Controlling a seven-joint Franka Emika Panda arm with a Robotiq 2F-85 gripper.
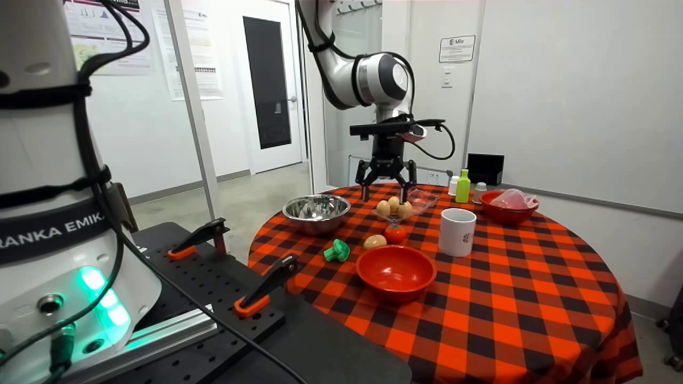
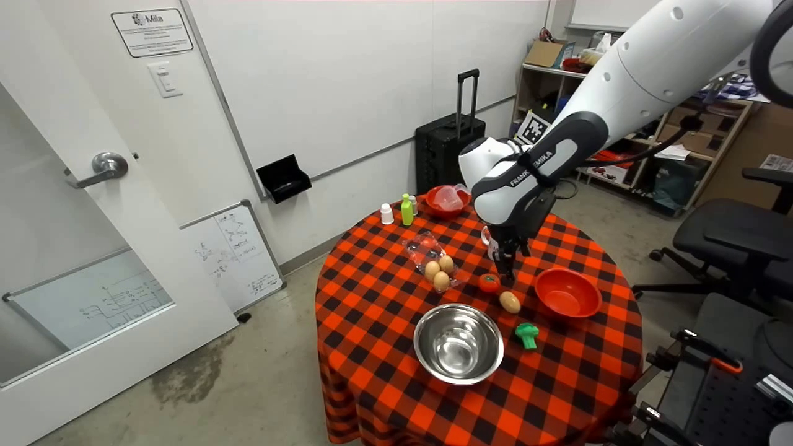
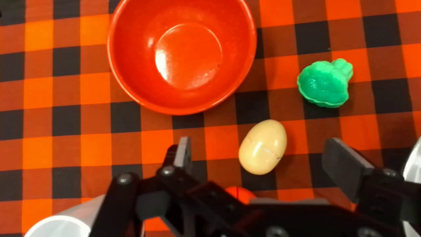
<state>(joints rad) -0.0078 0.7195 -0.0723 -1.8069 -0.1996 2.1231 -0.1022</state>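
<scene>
Gripper (image 1: 384, 194) hangs above a round table (image 1: 512, 309) checked in red and black, its jaws spread wide and empty. Below, framed between them in the wrist view, a loose tan egg (image 3: 262, 147) lies inward from the table edge nearest the robot base (image 1: 64, 304), with a red bowl (image 3: 184, 56), green broccoli (image 3: 324, 84) and red tomato (image 2: 489, 284) near it.

In an exterior view, the lone egg (image 2: 510, 302) has the bowl (image 2: 568, 294) to its right, the toy broccoli (image 2: 527, 335) in front, the tomato (image 2: 489, 284) behind-left. Front-left of that egg is the mixing bowl (image 2: 458, 344); farther behind-left, three eggs (image 2: 433, 271) in the carton (image 2: 424, 245).
</scene>
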